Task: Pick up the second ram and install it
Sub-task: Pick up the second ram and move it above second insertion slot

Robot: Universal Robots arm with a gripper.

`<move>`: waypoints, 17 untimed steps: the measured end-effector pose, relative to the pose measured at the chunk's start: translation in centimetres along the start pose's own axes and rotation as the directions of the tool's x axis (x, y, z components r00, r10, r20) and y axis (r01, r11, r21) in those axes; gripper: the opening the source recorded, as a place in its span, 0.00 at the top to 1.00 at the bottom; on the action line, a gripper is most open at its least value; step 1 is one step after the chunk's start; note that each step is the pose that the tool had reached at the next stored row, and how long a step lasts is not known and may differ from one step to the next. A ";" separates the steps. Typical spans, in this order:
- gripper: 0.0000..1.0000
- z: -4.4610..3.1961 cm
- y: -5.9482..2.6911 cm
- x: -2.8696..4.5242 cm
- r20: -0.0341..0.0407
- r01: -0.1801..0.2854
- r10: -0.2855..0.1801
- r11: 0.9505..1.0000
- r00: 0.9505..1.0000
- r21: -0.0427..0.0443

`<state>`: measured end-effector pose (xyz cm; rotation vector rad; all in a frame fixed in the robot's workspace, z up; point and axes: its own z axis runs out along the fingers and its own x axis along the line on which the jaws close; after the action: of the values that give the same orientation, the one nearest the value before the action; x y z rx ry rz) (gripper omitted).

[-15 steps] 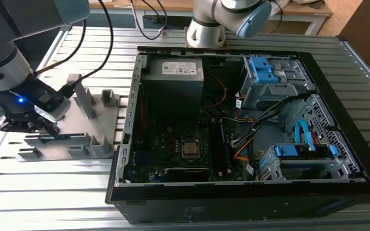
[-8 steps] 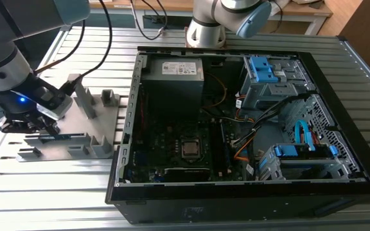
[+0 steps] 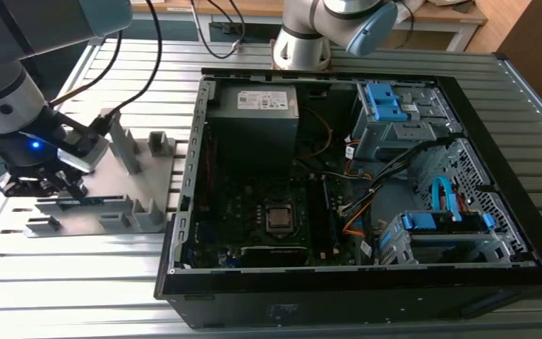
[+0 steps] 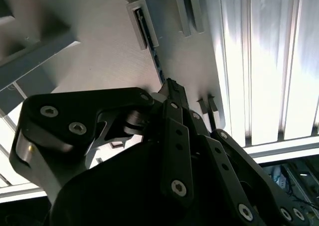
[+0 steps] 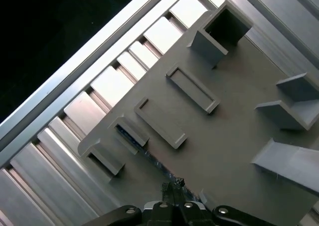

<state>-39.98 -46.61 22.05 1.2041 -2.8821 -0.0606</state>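
In the second wrist view, the memory stick (image 4: 159, 69), seen edge-on, is partly hidden behind the gripper (image 4: 172, 88), whose body is cut off at the picture's edge.

grey-and-black arm (image 3: 12, 85) with a blue light (image 3: 34, 145), black cables (image 3: 111, 63) and a black tool (image 4: 172, 89) (silver screws (image 4: 178, 187)).

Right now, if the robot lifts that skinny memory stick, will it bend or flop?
Probably not: the second ram looks like a flat, rigid board, so it should stay stiff. It is thin and narrow, so likely light. It stands on edge in the grey fixture plate, so a sideways push might strain it.
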 end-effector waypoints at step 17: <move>0.90 0.00 0.00 0.00 -0.006 0.151 -0.151 0.988 0.988 0.000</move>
<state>-39.98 -46.61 22.05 1.4181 -2.7798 -0.0583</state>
